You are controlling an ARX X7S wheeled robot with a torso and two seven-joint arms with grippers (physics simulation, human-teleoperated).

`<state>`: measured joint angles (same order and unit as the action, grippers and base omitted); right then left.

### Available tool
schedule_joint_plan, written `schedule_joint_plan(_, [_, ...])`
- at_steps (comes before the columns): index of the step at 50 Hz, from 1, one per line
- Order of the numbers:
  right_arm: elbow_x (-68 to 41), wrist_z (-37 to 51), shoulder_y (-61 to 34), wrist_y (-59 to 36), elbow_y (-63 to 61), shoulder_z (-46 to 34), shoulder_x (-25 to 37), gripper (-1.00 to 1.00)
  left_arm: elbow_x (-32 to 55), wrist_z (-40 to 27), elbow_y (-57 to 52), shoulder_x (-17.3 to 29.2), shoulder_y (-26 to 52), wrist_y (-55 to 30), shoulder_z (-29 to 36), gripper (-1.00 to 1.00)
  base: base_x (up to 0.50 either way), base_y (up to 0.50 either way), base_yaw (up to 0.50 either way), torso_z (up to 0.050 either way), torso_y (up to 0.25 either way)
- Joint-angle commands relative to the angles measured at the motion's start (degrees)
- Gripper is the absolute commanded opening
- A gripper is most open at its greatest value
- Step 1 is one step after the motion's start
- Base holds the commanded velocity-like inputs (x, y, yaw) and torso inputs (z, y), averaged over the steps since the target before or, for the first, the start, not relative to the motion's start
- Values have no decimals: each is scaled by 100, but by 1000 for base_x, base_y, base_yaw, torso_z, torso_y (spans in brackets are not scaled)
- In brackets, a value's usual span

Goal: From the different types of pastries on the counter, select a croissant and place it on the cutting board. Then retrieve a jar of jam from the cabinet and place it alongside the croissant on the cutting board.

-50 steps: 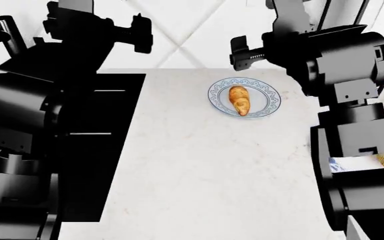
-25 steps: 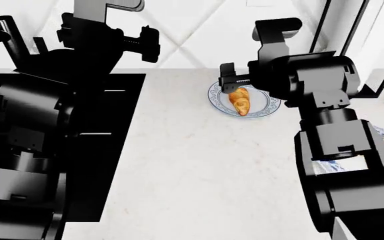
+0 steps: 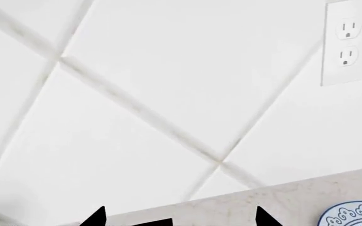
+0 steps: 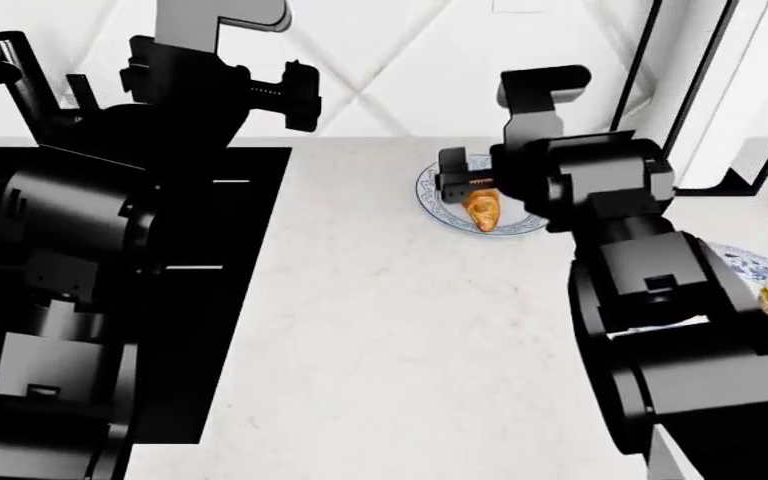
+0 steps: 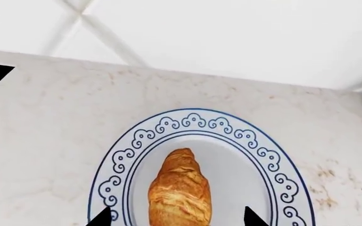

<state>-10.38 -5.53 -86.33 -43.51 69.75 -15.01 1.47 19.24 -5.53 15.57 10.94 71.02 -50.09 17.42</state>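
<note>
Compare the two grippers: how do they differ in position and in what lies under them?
The right gripper hangs over the blue-and-white plate with its fingertips on either side of the croissant; the left gripper is raised beside the backsplash, with nothing between its fingertips. Both are open and hold nothing.

Both arms [image 4: 104, 230] matte black, blocky housings stacked in segments, edges faintly grey-lit. Right arm [image 4: 664, 310] shows rectangular recessed panels and small notches on casing. Ribbed, threaded-looking bar on each gripper body: left gripper [image 4: 284, 95], right gripper [image 4: 471, 180]. Pale grey bracket tops left wrist. Black pointed fingertips [image 5: 102, 217] in wrist views.
</note>
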Motion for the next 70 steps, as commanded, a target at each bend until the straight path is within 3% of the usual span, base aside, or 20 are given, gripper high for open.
schedule_joint_plan(1, [188,46,-96,365,520,96,-108,100,30,-16,100,-14,7,85,-22,100,0,0,0,0,0])
schedule_joint_plan(12, [230,78,-34,393,521,83,-133,100,55,-14,-35,17,-87,249,-23,100,0,0,0,0,0])
schedule_joint_plan(21, [364,134,-37,400,521,182,-125,100,49,-13,14,32,-89,340,-8,100,0,0,0,6,-245])
schedule_joint_plan(44, [524,-2,23,348,522,476,-132,100,171,-48,142,32,-54,342,-100,100,0,0,0,1,-4])
schedule_joint_plan(45, [514,0,28,349,522,461,-134,-100,175,-49,143,35,-50,340,-103,100,0,0,0,0,0])
schedule_joint_plan(61, [465,-68,24,357,521,368,-125,-100,257,-68,78,62,-48,268,-115,100,0,0,0,0,0])
schedule_joint_plan(70, [580,-247,-509,247,517,381,-93,-100,333,-86,-67,98,-62,186,-150,100,0,0,0,0,0])
